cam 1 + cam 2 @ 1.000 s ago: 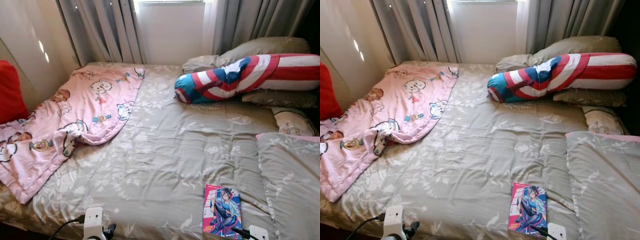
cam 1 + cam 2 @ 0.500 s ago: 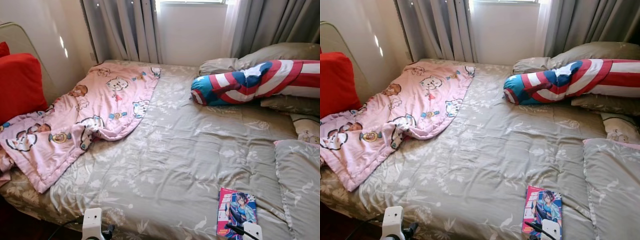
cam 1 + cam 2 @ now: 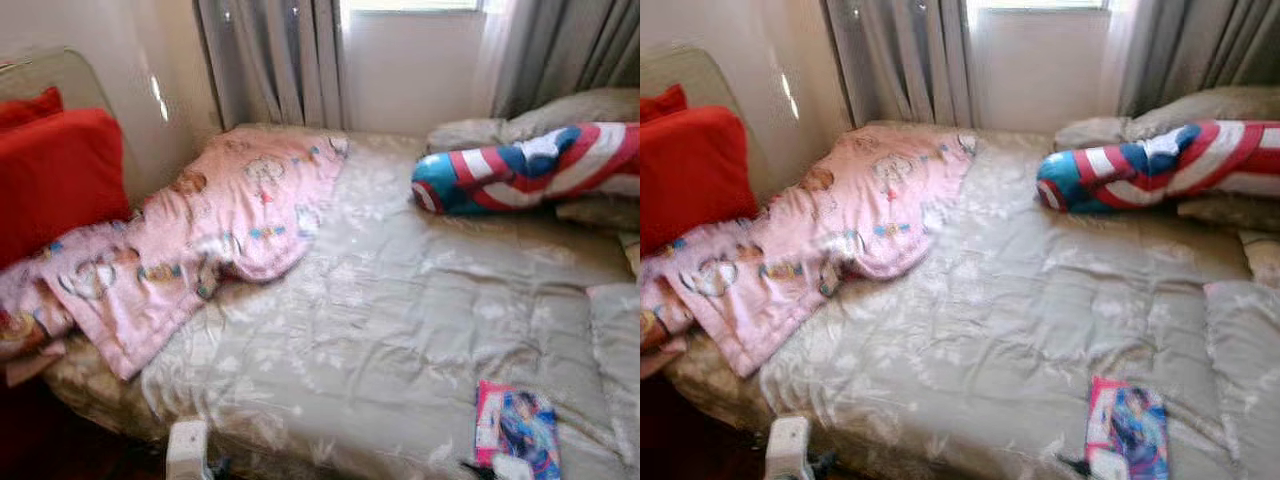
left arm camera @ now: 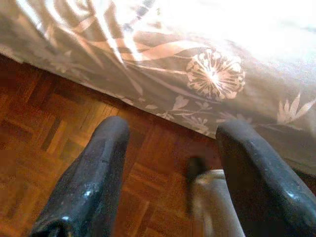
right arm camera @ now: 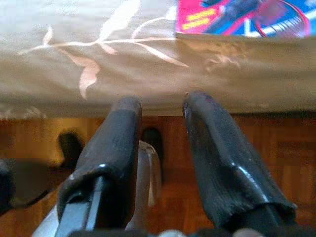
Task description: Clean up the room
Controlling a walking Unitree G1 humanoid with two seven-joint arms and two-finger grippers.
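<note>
Bed (image 3: 400,330): comic book (image 3: 517,437) at near edge; both end effectors empty, parted, low beside it; approach squarely.

Bed cover (image 3: 400,330) grey-beige with pale leaf and flower print. Blanket (image 3: 190,235) at 9 o'clock pink with small cartoon figures. Bolster (image 3: 530,170) at 2 o'clock striped red and white, blue end. Cushion (image 3: 50,180) plain red. Comic book (image 3: 1128,430) pink and blue. Curtains (image 3: 275,60) grey. Parquet floor (image 4: 59,143) reddish brown.
</note>
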